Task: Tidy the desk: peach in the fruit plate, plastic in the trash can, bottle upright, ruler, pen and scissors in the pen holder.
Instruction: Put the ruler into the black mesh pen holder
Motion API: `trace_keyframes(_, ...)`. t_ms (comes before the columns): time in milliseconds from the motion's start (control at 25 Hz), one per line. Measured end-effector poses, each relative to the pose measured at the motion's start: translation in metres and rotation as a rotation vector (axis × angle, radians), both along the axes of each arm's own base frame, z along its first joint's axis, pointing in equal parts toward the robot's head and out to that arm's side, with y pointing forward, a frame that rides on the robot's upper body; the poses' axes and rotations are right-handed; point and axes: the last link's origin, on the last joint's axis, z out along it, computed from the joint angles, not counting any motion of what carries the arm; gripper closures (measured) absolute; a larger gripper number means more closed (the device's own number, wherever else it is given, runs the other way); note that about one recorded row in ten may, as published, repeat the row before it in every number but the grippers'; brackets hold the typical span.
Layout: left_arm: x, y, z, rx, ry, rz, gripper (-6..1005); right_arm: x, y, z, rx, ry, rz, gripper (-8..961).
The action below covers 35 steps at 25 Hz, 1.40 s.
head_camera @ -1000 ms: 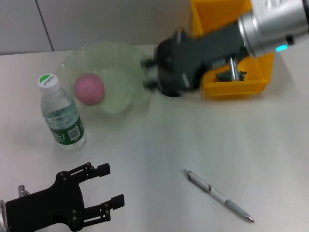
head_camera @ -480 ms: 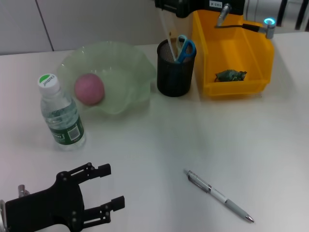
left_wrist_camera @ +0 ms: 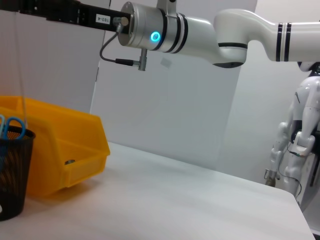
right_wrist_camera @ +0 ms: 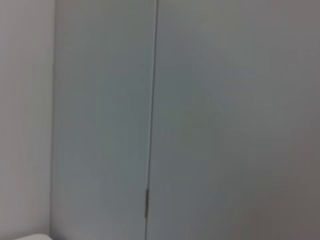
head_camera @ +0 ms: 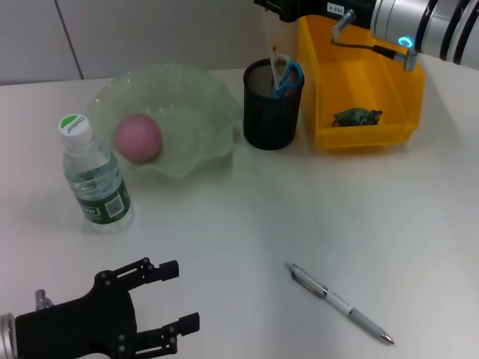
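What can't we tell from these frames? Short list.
- Right gripper: cut off by the head view's top edge, so its fingers are unseen; the right wrist view shows only wall.
- Ruler: its top leaves the frame, so any grip on it is unseen.
- Pen holder: its mesh hides how deep the scissors sit.
- Left gripper: parked low; absent from the left wrist view.
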Motion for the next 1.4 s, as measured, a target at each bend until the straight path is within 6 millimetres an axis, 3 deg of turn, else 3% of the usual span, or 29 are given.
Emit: trace_keyframes(1400,-0.002,-0.003,0.004,-0.010,-0.010,0.011,201,0.006,0.014,-0.031,0.025,-0.016,-0.042,526)
